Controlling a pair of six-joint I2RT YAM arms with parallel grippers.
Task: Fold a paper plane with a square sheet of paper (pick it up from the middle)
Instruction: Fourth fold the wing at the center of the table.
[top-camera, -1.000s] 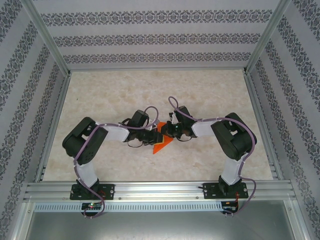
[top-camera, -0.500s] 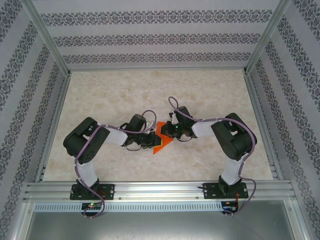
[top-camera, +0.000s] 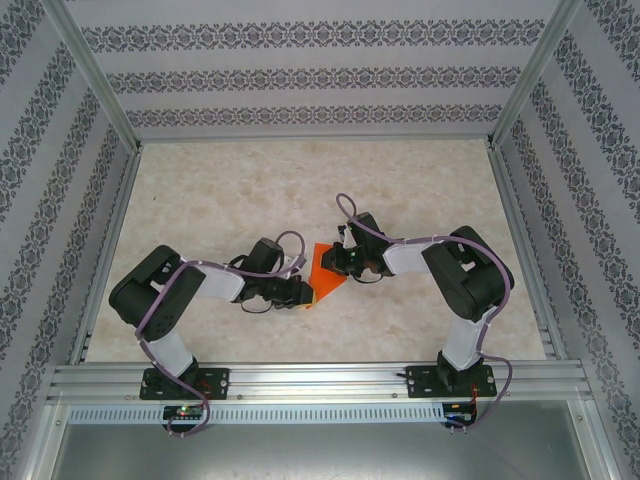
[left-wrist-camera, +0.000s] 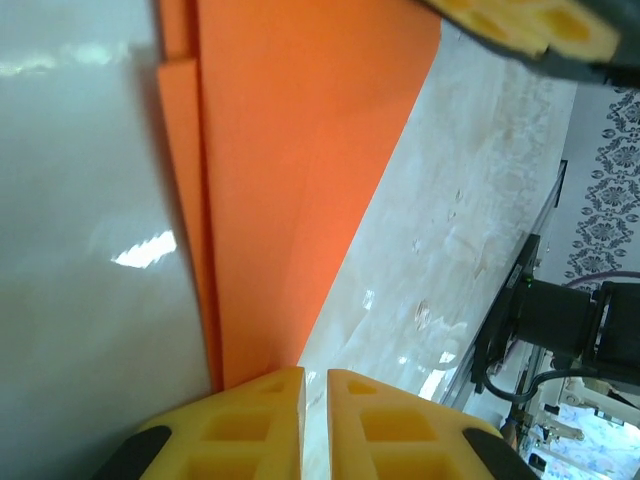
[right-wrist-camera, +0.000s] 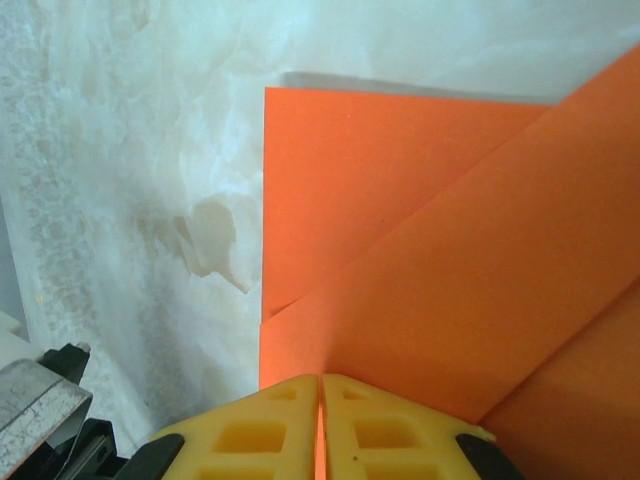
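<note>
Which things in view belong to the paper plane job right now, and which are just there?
Part of the job:
orange paper, partly folded, flat on the table
right gripper, shut on the paper's edge
left gripper, at the paper's corner, nearly closed

Just there:
marble-look table
patterned walls
metal frame rail

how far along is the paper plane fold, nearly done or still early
Partway. Done: the bright orange paper sheet already carries folded, overlapping flaps. In hand: the right gripper is shut on its edge; the left gripper, jaws almost closed, sits at the opposite edge. Left: it is not yet a narrow dart on the marble-patterned table.
</note>
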